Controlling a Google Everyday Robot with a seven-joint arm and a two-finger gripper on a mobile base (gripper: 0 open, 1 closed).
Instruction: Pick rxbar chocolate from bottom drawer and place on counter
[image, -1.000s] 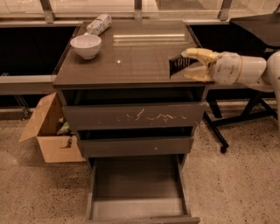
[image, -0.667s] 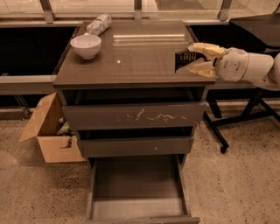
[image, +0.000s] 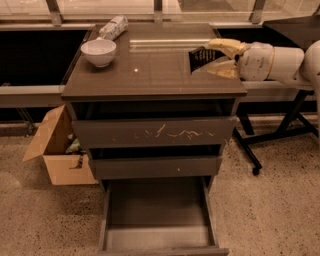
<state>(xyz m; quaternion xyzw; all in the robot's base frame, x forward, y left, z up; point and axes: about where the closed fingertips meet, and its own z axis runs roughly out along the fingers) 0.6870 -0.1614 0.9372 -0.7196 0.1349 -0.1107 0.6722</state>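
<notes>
The black rxbar chocolate (image: 201, 58) is held just above the right side of the counter (image: 150, 75), standing roughly on edge. My gripper (image: 216, 58) reaches in from the right over the counter's right edge and is shut on the bar, one pale finger above it and one below. The bottom drawer (image: 159, 220) is pulled out toward the camera at floor level, and its visible inside holds nothing.
A white bowl (image: 98, 52) and a white-and-grey cylindrical packet (image: 113, 27) sit at the counter's back left. An open cardboard box (image: 55, 150) stands on the floor to the left. A black stand leg (image: 250, 150) is on the right.
The gripper with the bar has moved up and further back over the counter's right side, still holding the bar.
</notes>
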